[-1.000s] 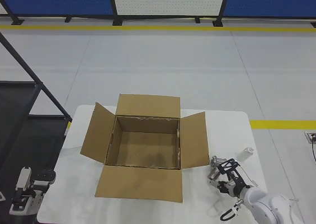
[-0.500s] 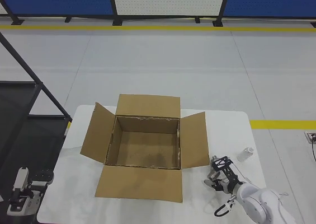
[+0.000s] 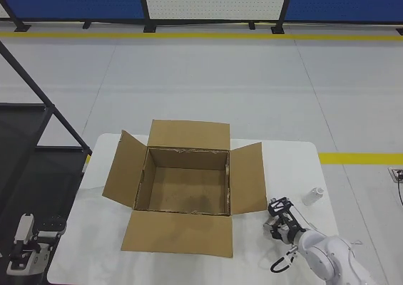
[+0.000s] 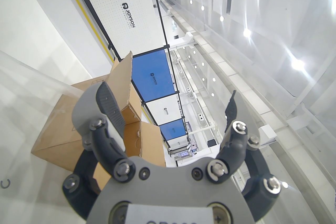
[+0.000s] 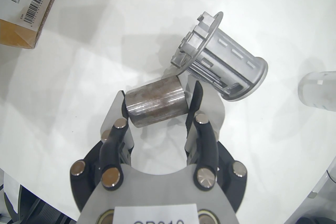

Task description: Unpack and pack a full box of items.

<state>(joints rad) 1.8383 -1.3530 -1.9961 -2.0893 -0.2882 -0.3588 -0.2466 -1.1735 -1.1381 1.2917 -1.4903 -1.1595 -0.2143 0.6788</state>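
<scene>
Cardboard box (image 3: 185,187) stands mid-tabletop (image 3: 287,160) with all four flaps folded outward. From the top view its brown floor shows, but the inner face of the near wall is hidden by the viewing angle. The right tool (image 5: 157,101) is at the tabletop's near right corner, just beside the box's right flap. Its pads are closing on the two ends of a short steel cylinder (image 5: 156,104). The underside of the cylinder is out of sight, so I cannot tell whether it touches the tabletop. A slotted housing (image 5: 223,62) of grey metal lies on its side just beyond, flanged end toward the cylinder. The two are very close, and I cannot make out whether they touch. A clear bottle (image 5: 317,91) lies farther out and is cut off by the frame edge, so its shape is uncertain. From above, the cylinder and housing are too small to resolve. The left tool (image 4: 169,99) is off the near left edge of the tabletop, tilted up toward the ceiling, jaws apart with nothing between them. One finger blocks part of the box seen behind it.
</scene>
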